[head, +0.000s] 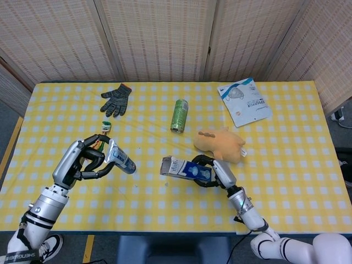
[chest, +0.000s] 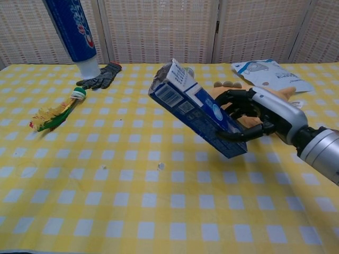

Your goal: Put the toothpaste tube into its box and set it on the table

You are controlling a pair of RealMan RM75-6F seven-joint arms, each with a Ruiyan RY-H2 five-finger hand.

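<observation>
A blue, glossy toothpaste tube point(chest: 72, 25) with a white cap at its lower end is gripped by the left hand point(head: 82, 159), whose dark fingers are curled around it; the tube is held above the cloth, cap end pointing toward the middle of the table (in the chest view only the tube shows, the hand being out of frame). A rectangular cardboard box point(chest: 197, 111), blue with white panels and a barcode, is clasped by the right hand point(chest: 253, 114), fingers wrapped around its lower half. The box is carried tilted in the air, its open flapped end raised and turned toward the tube, with a clear gap between the 2. The table point(head: 165, 203) is covered by a yellow-and-white checked cloth. Lying on it are a knitted grey glove point(head: 116, 99) near the far edge, a green metal can point(head: 179, 115) on its side, a soft tan plush toy point(head: 219, 142) just behind the box, a flat white mask packet point(head: 244, 100) at the far right, and a green point(chest: 60, 112), yellow and red object with a frayed end at the left. Broad open cloth is seen along the near edge, below both hands.
</observation>
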